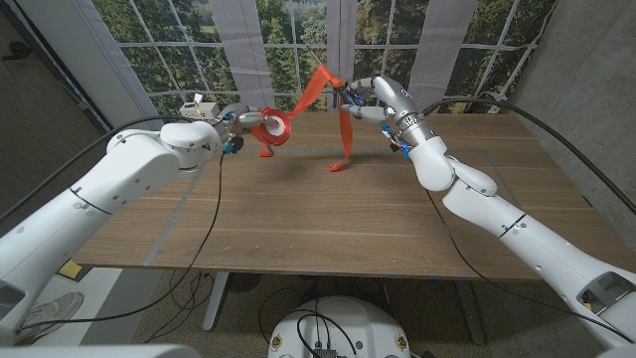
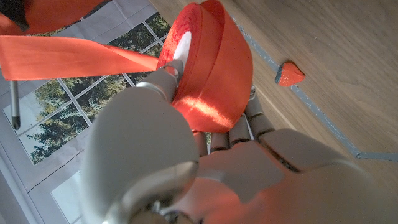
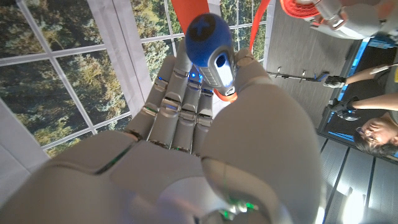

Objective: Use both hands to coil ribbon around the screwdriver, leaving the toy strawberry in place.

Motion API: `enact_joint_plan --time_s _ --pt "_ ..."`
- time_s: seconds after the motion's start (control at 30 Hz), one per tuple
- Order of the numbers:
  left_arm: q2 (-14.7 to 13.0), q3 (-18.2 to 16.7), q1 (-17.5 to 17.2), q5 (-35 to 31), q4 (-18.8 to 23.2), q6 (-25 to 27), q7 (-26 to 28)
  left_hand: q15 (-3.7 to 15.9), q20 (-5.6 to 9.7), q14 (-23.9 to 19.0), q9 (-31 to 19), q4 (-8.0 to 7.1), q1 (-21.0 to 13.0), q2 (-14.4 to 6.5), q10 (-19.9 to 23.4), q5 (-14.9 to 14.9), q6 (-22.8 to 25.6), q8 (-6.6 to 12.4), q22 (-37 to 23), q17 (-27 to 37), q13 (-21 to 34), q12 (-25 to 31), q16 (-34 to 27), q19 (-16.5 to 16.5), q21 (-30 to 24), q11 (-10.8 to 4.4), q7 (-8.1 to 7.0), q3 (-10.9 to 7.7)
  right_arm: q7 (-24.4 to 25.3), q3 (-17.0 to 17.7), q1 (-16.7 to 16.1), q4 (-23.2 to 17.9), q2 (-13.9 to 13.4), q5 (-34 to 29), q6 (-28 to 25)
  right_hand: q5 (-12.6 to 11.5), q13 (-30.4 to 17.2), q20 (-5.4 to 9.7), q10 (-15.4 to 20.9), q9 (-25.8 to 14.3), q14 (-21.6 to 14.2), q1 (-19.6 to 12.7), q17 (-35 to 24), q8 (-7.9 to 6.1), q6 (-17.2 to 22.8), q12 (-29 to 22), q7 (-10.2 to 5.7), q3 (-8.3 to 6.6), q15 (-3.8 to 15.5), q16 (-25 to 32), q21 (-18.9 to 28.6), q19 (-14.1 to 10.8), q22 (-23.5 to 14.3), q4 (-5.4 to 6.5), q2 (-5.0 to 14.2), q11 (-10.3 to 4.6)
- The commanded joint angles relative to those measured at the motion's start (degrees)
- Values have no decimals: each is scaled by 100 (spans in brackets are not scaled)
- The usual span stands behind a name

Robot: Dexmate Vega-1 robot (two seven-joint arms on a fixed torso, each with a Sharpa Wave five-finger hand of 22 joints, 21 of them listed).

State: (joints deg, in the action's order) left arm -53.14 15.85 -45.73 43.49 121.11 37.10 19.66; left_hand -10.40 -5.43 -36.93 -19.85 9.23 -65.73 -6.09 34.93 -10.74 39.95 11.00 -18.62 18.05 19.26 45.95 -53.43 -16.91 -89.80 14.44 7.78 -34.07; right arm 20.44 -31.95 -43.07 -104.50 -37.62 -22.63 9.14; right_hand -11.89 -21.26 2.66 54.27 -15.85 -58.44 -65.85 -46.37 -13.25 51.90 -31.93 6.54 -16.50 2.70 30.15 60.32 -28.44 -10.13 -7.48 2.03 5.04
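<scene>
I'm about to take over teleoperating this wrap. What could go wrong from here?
The loose ribbon tail hangs from the screwdriver down to the table; it could snag or slip off. The ribbon roll in the left hand hovers near the toy strawberry; lowering it might nudge the strawberry.

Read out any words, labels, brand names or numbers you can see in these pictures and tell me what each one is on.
None can be read.
The red ribbon spool held by the left hand shows no print.
The blue and grey screwdriver handle in the right hand bears no legible marking.
The small red toy strawberry on the wooden table is plain.
</scene>
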Motion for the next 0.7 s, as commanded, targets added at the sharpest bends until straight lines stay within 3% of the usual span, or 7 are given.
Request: enact_joint_plan --time_s 0.03,0.43,0.7 --pt "122 123 216 -207 -45 110 115 1813 3 -1443 -7 -28 -421 -457 1908 -42 1477 24 1 1479 1447 368 -102 -54 -31 -1711 12 -15 -477 166 -64 -6 -15 637 860 -40 -788 142 597 -27 -642 -697 -29 -36 837 -38 -781 -61 966 11 24 37 -8 5 687 -537" --pt "229 192 464 -237 -225 136 -68 1813 12 -1443 5 -26 -427 -458 1923 -43 1488 25 9 1496 1455 337 -109 -49 -27 -1708 19 -9 -679 204 -62 -71 88 421 1148 -39 -820 161 583 -32 -624 -692 -52 -27 822 -28 -824 -59 970 3 29 71 -9 8 688 -565" --pt "276 591 1144 -423 -469 260 -616 1809 10 -1439 12 -26 -428 -457 1934 -42 1494 24 13 1495 1465 323 -105 -51 -28 -1700 20 -3 -879 64 72 62 220 288 1250 -41 -830 189 577 -30 -584 -695 -72 -26 837 -14 -869 -58 976 -16 29 108 -10 1 672 -574"
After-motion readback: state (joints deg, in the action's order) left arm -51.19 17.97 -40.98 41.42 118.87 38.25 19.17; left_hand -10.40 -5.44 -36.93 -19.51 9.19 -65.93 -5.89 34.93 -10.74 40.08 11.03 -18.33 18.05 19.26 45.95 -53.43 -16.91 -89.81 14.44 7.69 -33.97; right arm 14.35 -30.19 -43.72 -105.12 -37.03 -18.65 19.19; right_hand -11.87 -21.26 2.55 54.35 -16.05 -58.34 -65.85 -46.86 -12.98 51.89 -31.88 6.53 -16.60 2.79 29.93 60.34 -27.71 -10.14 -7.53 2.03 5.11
